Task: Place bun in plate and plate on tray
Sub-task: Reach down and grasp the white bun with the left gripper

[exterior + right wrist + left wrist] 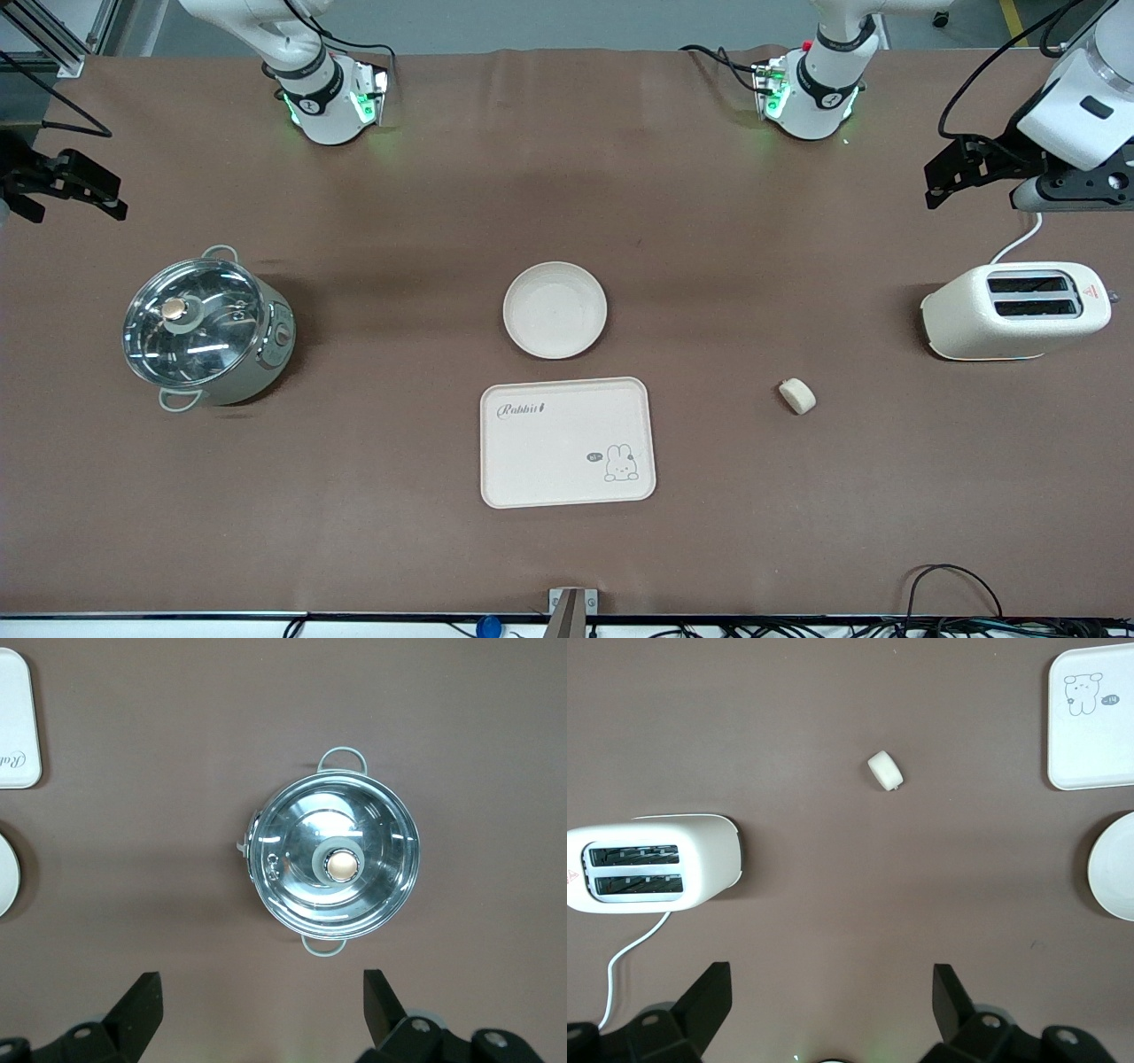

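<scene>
Beside tray [567, 442], empty plate [555, 310], loose bun [797, 395].

Bun [797, 395], small pale cream rounded chunk, lies alone on the brown tabletop [372, 496], well apart from the dishes toward the left arm's end. Plate [555, 310], round shallow cream-white, empty, sits flat mid-tabletop. Tray [567, 442], cream rectangle with "Rabbit" lettering and rabbit drawing, lies empty just beside the plate, nearer the front camera.
</scene>
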You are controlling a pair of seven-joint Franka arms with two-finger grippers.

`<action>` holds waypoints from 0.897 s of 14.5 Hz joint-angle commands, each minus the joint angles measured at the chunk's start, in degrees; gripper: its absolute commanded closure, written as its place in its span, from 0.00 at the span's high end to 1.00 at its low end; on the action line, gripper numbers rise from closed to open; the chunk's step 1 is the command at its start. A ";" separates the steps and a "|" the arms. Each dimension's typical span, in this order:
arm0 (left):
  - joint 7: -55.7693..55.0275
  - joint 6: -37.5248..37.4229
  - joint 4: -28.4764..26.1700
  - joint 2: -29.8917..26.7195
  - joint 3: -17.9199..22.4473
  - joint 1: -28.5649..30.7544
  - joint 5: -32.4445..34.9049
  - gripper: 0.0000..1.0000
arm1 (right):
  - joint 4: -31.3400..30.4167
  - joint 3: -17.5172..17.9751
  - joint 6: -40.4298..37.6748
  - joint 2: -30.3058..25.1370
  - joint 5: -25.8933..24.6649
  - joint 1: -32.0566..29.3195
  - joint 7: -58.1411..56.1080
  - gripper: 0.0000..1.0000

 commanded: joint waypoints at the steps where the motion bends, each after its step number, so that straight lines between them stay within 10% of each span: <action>1: 0.84 -0.65 1.52 0.91 -0.08 0.22 -0.57 1.00 | -0.03 0.31 -0.37 -0.09 -0.06 -0.60 0.21 1.00; 13: -17.06 10.75 2.05 18.56 -0.43 -0.92 -1.62 1.00 | -0.46 0.75 7.08 12.64 13.47 3.69 1.09 1.00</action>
